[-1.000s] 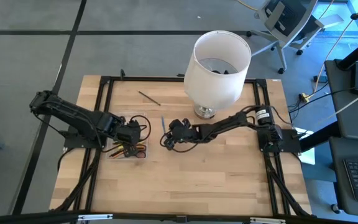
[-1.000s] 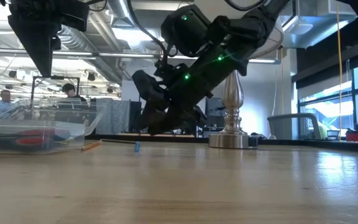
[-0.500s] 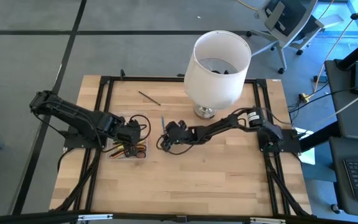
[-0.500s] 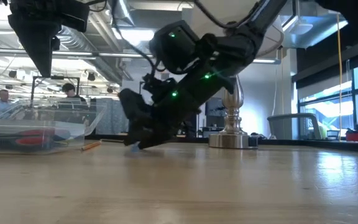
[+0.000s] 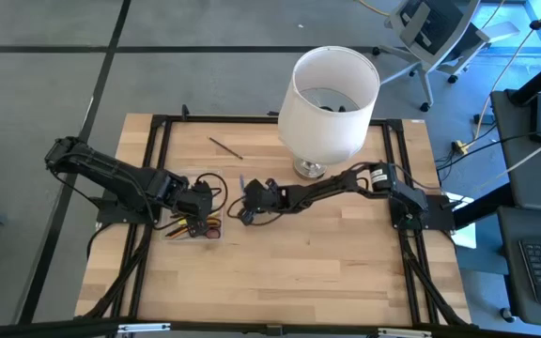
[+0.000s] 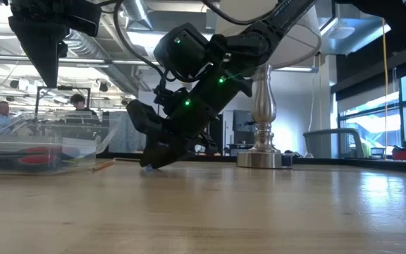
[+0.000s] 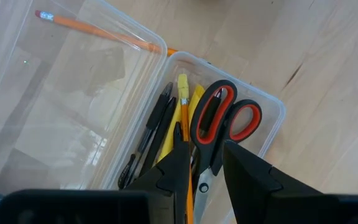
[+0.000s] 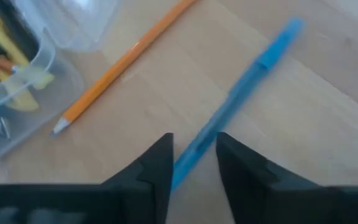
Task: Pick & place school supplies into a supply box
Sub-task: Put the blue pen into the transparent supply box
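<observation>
Judging by the clear plastic supply box [image 7: 272, 112] at centre-left of the table, holding red-handled scissors [image 7: 219, 124] and several pens, most is done. Left outside are the blue pen [image 8: 241, 93] at mid-table, an orange pencil [image 8: 123, 62] and a dark pencil [image 5: 224, 147] at upper left. The right gripper [image 8: 191, 158] straddles the blue pen, fingers apart; the left gripper [image 7: 205, 165] hangs part-open over the box.

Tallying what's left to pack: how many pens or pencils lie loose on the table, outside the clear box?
3: a blue pen between the right gripper's fingers, an orange pencil beside the supply box, a dark pencil farther back. Others may be hidden.

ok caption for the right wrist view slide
Right gripper jaws straddling a blue pen on the table, orange pencil beside the supply box.
</observation>
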You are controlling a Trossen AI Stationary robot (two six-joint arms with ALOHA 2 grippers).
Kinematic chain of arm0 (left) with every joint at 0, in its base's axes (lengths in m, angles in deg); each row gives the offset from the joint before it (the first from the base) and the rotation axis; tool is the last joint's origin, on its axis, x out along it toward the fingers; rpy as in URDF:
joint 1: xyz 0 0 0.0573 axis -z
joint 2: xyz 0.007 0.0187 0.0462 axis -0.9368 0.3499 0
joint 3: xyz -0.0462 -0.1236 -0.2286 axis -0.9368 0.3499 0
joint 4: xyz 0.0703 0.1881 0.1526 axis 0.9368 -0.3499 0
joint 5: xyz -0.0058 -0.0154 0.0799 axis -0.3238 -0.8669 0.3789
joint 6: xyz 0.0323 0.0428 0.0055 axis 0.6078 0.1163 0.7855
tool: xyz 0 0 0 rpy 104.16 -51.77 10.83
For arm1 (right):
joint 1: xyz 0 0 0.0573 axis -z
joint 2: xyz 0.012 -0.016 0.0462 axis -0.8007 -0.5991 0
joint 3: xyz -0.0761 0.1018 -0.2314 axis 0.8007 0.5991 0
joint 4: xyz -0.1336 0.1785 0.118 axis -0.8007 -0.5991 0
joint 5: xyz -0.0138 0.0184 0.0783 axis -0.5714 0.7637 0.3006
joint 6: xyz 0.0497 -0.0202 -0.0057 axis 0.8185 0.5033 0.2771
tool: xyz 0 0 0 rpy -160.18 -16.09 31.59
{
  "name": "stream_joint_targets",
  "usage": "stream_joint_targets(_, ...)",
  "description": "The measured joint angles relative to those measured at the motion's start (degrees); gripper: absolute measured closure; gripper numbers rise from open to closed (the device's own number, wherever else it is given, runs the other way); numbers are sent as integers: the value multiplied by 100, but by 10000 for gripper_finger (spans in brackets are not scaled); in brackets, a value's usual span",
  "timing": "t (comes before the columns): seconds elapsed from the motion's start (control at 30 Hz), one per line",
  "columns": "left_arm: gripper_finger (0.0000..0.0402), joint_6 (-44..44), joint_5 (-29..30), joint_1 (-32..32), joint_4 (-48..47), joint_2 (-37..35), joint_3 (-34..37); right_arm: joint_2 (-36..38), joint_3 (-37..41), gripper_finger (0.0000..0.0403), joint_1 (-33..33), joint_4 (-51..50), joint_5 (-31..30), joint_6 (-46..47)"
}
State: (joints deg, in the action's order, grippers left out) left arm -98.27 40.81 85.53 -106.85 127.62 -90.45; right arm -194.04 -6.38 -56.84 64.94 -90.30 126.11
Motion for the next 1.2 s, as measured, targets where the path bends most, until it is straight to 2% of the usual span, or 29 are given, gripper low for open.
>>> stream_joint_targets(0.17, 313, 1, 0, 0, 4, 0, 0, 5, 7, 351, 7, -107, 71, 29)
stream_joint_targets(0.27, 313, 1, 0, 0, 4, 0, 0, 13, 7, 377, 5, -180, 124, -94)
stream_joint_targets(0.57, 313, 8, 0, 0, 7, 0, 0, 64, -19, 373, 5, -422, 708, -156)
stream_joint_targets(0.7, 313, 15, 35, 1, 7, 0, 0, 79, -19, 374, 3, -471, 1224, -64)
stream_joint_targets(0.87, 313, 17, 48, 0, 9, 0, 0, 117, -22, 370, -153, -512, 1574, -225)
stream_joint_targets(1.2, 313, 64, 174, 2, 238, 0, 0, 349, -22, 366, -396, -1280, 1893, -674)
